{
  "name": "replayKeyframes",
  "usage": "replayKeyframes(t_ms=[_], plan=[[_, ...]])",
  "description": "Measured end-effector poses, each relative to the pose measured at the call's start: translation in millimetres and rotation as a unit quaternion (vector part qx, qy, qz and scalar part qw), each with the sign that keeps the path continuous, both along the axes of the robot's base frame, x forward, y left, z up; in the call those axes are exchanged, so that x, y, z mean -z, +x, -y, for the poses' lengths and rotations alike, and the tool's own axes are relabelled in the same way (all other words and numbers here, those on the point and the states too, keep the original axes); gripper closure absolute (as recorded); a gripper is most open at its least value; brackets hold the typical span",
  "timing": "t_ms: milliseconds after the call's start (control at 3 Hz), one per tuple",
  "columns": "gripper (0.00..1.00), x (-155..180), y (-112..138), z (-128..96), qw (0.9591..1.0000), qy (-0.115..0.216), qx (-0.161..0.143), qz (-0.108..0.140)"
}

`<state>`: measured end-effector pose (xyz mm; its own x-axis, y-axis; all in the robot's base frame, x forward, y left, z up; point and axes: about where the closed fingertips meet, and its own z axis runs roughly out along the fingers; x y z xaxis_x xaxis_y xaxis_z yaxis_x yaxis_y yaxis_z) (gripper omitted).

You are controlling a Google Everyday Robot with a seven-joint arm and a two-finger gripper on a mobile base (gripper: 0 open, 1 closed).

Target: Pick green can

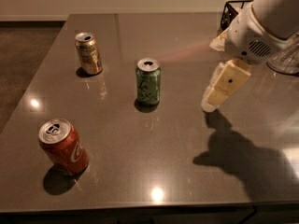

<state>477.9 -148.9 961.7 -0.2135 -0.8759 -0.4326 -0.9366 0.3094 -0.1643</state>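
Note:
The green can (148, 81) stands upright near the middle of the dark table (140, 162), light green with dark scribbly lettering and a silver top. My gripper (211, 101) hangs from the white arm at the right, its tan fingers pointing down and to the left. It is to the right of the green can, about a can's height away, and not touching it. It holds nothing that I can see.
A gold can (88, 53) stands at the back left. A red can (63, 147) stands at the front left. A black wire basket (232, 10) sits at the back right, partly behind my arm. A clear glass object (286, 59) is at the right edge.

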Motion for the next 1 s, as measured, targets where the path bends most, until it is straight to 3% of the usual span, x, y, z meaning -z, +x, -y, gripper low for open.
replayKeyframes(t_ms=[667,1000], plan=[[0.00,12,34,-74,0.9967,0.078,0.017,0.012],[0.00,23,49,-100,0.9945,0.101,0.026,0.000]])
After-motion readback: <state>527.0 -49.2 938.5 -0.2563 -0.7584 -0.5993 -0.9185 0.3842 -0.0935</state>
